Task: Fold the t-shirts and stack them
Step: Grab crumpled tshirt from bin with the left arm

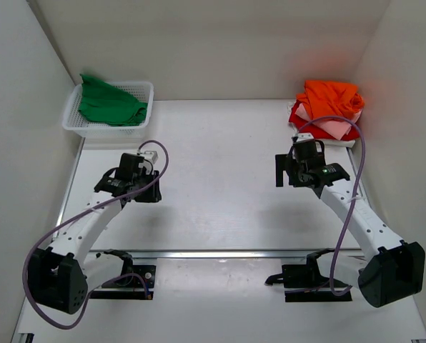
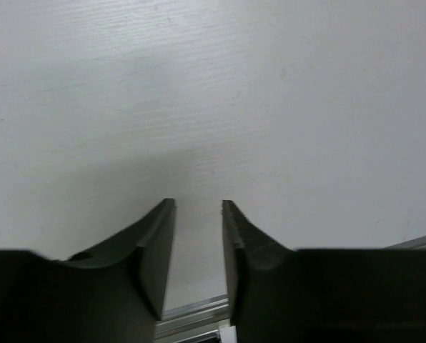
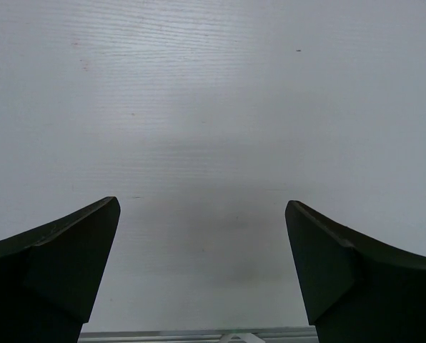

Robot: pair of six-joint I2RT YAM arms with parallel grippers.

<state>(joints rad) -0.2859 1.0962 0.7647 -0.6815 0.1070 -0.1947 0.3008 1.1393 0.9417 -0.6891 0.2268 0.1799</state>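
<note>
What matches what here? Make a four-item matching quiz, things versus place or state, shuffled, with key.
Things:
1. green t-shirt
2. orange t-shirt
3. left gripper
4. right gripper

Place or state:
A. jaws wide apart, empty
B. in the white mesh basket, far left
C. jaws narrowly apart, empty
D. atop the pale pink t-shirt, far right

Pairs: 1-B, 2-D, 3-C, 4-A
</note>
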